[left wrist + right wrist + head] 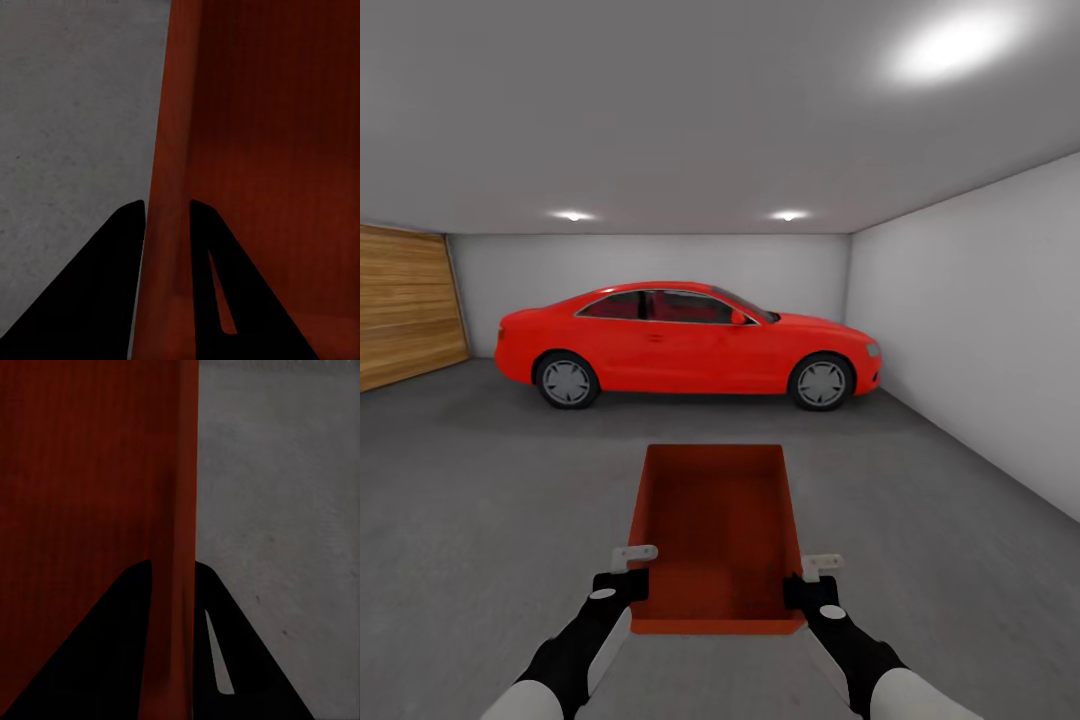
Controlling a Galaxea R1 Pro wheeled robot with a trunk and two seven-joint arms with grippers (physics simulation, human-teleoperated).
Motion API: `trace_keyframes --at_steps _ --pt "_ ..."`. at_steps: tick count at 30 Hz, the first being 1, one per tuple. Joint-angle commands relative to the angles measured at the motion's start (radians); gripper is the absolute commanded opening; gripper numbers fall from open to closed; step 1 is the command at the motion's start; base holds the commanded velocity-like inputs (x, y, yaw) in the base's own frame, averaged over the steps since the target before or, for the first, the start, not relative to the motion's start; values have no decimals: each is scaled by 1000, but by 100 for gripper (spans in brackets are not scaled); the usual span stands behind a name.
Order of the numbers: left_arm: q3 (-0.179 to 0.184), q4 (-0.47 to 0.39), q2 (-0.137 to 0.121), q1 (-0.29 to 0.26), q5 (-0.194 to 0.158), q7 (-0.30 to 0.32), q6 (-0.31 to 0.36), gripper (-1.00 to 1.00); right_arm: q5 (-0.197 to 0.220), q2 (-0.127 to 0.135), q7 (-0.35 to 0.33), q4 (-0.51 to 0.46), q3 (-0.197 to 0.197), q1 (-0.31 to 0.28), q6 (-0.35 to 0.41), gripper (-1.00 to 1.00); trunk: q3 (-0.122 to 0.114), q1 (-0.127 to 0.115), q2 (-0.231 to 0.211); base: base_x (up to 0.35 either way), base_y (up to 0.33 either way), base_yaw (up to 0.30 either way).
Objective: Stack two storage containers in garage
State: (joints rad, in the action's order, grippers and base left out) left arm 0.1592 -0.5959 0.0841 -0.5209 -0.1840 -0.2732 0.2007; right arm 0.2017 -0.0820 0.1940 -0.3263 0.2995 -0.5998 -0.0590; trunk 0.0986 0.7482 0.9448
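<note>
Head view: storage container [717, 530] held at 6 o'clock above the dark floor [480, 480], left gripper [628, 572] and right gripper [812, 580] on its side walls; red car [685, 345] at 12 o'clock. Fingertips hard to resolve.
Left wrist: fingers [120, 255] clamp the wall.
Right wrist: same grasp, fingers [127, 615] cut off.

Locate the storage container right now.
Head view: the storage container is held low centre, left gripper and right gripper clamping its side walls, above the grey garage floor, short of the red car.

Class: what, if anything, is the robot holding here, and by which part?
One storage container, both grippers clamped over its side walls: left gripper on one, right gripper on the other.
</note>
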Motion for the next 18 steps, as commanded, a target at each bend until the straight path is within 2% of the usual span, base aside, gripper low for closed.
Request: trace_keyframes --at_steps 1,18 --pt "-32 -4 -38 -1 14 -24 8 -100 11 1 6 0 -6 -1 -4 -100 1 1 1 321 0 0" --pt "-32 -4 -38 -1 14 -24 8 -100 11 1 5 0 -6 -1 -4 -100 1 1 1 321 0 0"
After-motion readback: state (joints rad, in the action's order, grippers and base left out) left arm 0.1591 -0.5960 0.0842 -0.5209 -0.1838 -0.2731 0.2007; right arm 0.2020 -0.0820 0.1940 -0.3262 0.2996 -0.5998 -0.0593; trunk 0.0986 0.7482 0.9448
